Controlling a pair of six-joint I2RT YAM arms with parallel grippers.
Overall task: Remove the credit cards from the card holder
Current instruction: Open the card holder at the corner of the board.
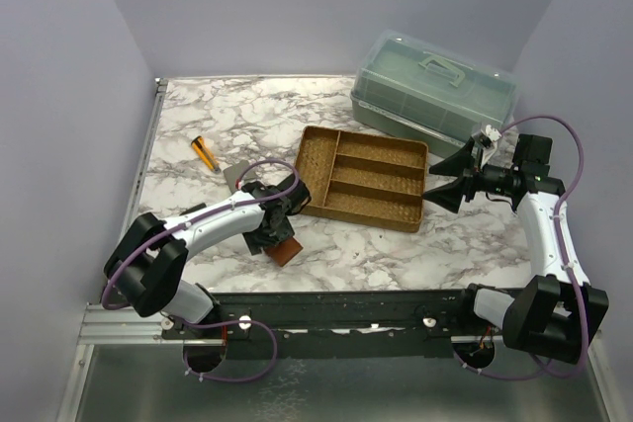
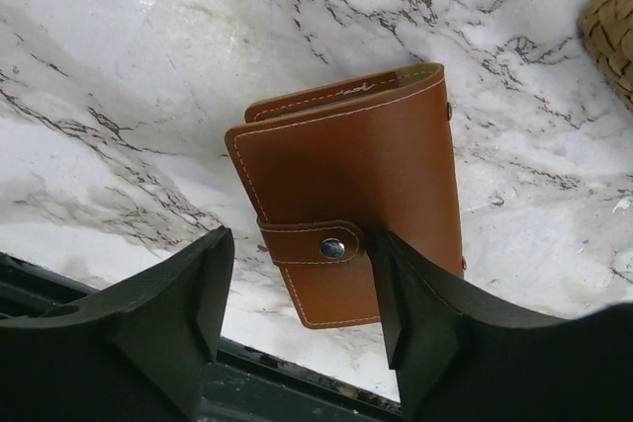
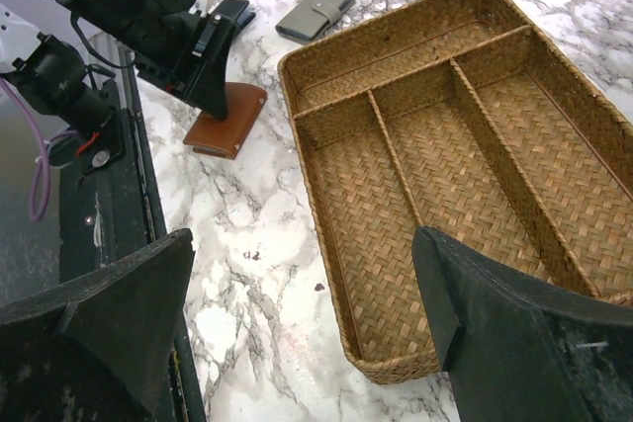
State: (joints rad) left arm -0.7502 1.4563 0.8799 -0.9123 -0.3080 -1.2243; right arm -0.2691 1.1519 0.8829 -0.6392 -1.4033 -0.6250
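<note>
The card holder point(image 2: 346, 175) is a reddish-brown leather wallet, snapped shut and lying flat on the marble table near its front edge point(image 1: 287, 251). My left gripper point(image 2: 302, 244) hangs low over its near end, open, with the snap tab between the fingers. The right finger overlaps the wallet's right side, and the left finger stands clear of it. From the right wrist the wallet point(image 3: 226, 121) shows under the left arm. The credit cards are hidden. My right gripper point(image 1: 440, 180) is wide open and empty point(image 3: 304, 274), by the woven tray's right end.
A woven tray point(image 1: 356, 216) with several long compartments lies mid-table. A green lidded box point(image 1: 432, 86) stands at the back right. A grey wallet point(image 1: 237, 175) and an orange pen point(image 1: 206, 153) lie behind the left arm. The table's black front rail point(image 1: 336, 303) is just in front of the card holder.
</note>
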